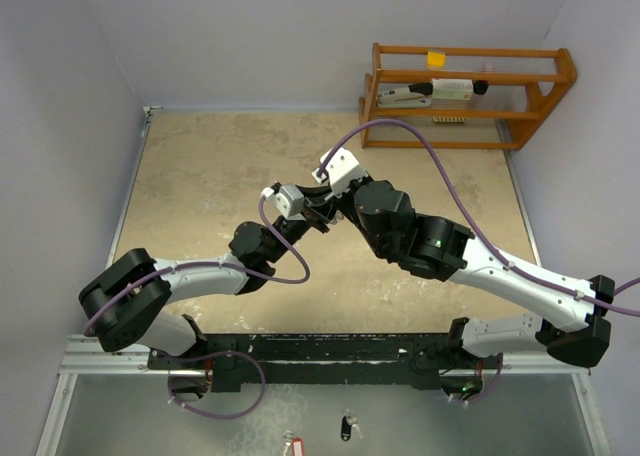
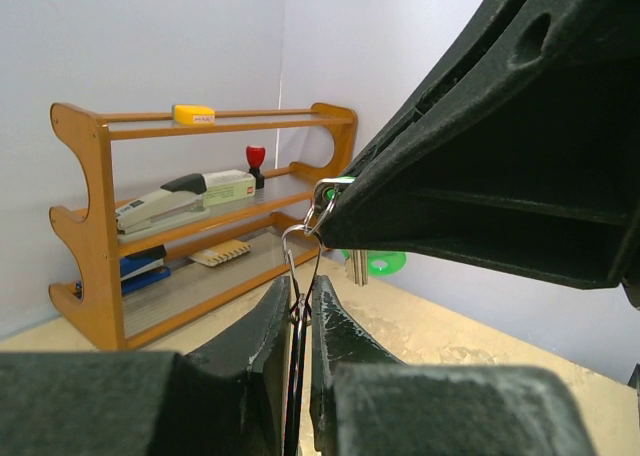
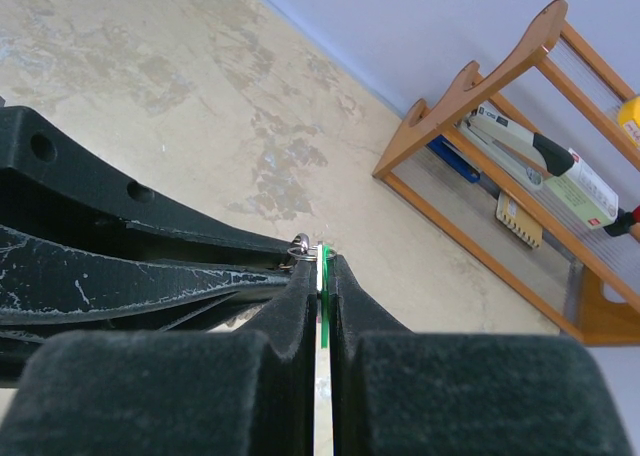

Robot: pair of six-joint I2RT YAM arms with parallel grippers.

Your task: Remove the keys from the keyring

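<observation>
Both grippers meet in mid-air above the middle of the table. My left gripper (image 1: 307, 214) is shut on the keyring (image 2: 287, 255), whose thin silver wire loop rises from between the fingertips in the left wrist view (image 2: 300, 302). My right gripper (image 1: 326, 203) is shut on the green-headed key (image 3: 324, 276), seen edge-on between its pads in the right wrist view (image 3: 322, 266). The key's green head (image 2: 385, 262) and silver blade show under the right finger. The ring (image 3: 302, 244) sits at the right fingertips. The blue-headed key is not visible.
A wooden rack (image 1: 465, 94) at the back right holds staplers, a yellow block and a red stamp. The tan table (image 1: 200, 196) lies below the grippers. A black-tagged key (image 1: 347, 426) and a red-tagged key (image 1: 291, 444) lie on the grey ledge in front of the arm bases.
</observation>
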